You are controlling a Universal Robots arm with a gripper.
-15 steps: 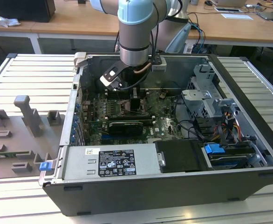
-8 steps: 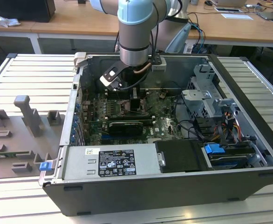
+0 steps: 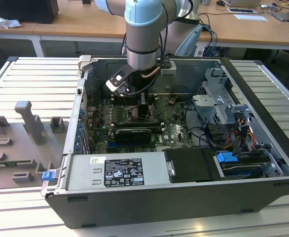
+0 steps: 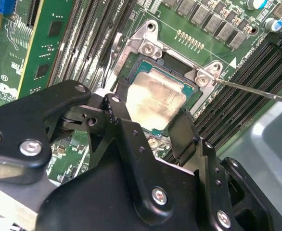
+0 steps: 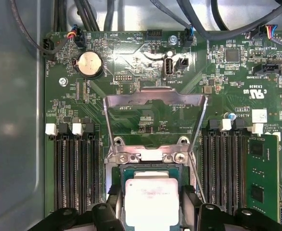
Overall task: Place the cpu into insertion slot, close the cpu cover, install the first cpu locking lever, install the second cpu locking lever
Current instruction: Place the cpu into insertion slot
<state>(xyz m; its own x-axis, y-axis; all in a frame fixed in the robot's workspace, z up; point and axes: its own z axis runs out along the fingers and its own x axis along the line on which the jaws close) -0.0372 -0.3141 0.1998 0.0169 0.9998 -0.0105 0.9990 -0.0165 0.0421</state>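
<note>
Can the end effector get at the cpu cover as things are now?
Probably yes. The cover stands open and upright with nothing in front of it, so the way looks free. Also, the end effector is open.

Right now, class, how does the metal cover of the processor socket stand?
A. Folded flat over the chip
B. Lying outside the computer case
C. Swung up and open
C: in the first wrist view the cover stands swung up on its hinge side, and the chip has its silvery face uncovered.
</note>
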